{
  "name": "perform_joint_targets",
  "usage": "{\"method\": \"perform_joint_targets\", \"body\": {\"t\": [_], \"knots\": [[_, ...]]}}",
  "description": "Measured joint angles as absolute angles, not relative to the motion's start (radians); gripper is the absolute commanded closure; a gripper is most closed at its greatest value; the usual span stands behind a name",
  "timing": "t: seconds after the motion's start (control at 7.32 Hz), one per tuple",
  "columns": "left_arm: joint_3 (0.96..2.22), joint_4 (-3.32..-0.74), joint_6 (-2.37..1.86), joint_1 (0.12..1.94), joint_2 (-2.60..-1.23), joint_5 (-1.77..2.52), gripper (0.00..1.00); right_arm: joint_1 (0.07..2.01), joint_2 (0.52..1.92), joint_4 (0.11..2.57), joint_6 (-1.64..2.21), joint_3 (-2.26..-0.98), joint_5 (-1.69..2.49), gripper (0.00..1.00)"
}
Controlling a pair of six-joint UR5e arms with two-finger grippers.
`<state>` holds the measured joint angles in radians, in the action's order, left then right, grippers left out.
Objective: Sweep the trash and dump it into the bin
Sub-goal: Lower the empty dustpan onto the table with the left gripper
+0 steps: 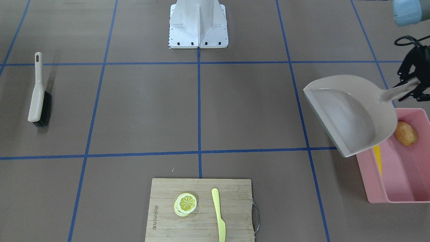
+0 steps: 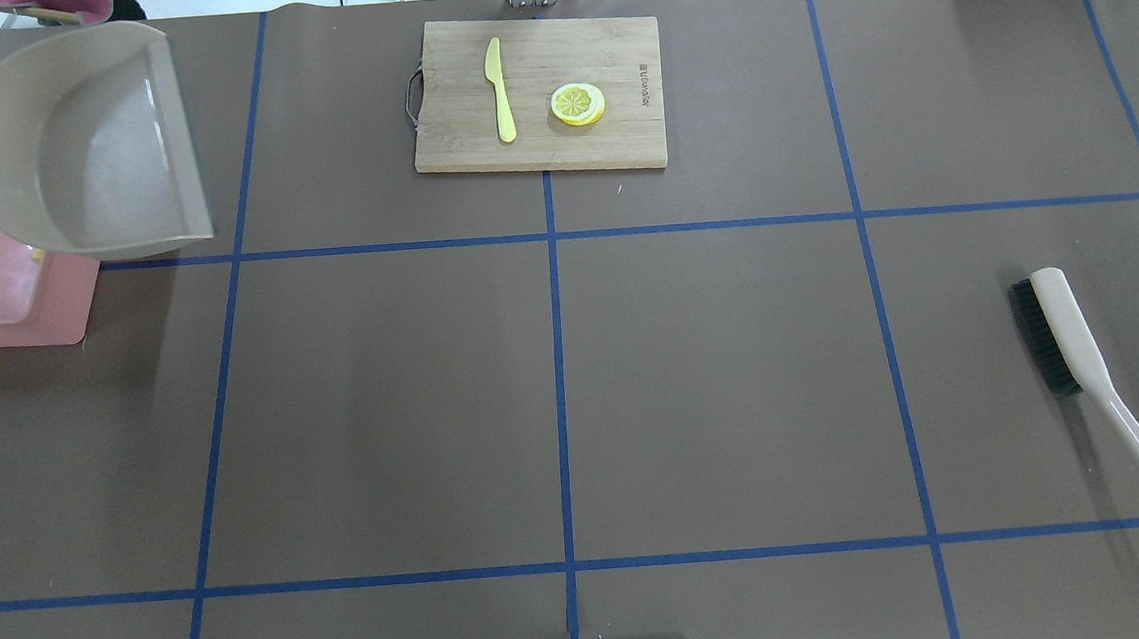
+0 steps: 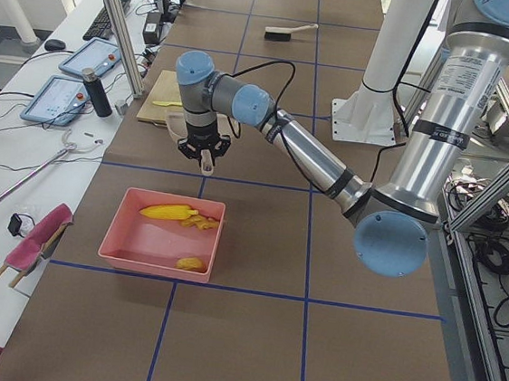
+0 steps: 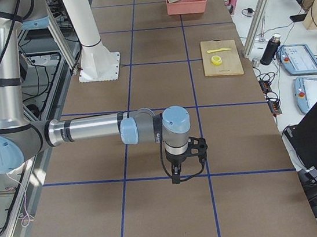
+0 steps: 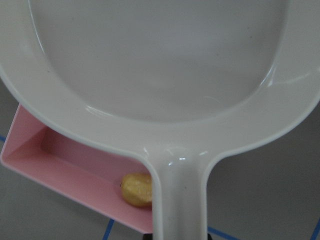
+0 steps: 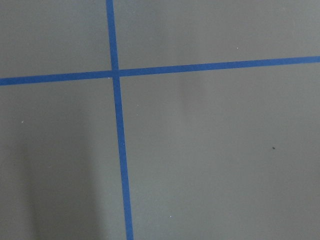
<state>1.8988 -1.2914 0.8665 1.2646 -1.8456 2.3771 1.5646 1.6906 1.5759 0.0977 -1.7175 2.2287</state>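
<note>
My left pincer (image 1: 410, 88), clamped on the handle of the empty dustpan (image 1: 349, 114), holds it tilted above the edge of the bin (image 1: 403, 197), corn (image 3: 169, 210), ginger (image 3: 201, 223) and potato (image 1: 405, 133) lying inside; a low withdrawal could snag the wall and drag the bin; my right pincer (image 4: 177, 178) is open.

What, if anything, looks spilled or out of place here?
Nothing stands out. The dustpan is empty, held over the bin by the left gripper; the corn cob, ginger root and potato lie inside the bin. No trash shows on the table.
</note>
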Motion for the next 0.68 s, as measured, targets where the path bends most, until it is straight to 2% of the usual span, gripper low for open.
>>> {"method": "perform_joint_targets", "body": {"t": [0.41, 0.68], "knots": [[1.822, -1.486, 0.611, 1.005, -1.912, 2.375, 1.00, 1.564, 1.695, 1.471, 0.078, -1.639, 2.227, 0.00], [1.773, -1.533, 0.581, 0.919, -1.931, 2.375, 1.00, 1.563, 1.683, 1.460, 0.078, -1.598, 2.220, 0.00]]}}
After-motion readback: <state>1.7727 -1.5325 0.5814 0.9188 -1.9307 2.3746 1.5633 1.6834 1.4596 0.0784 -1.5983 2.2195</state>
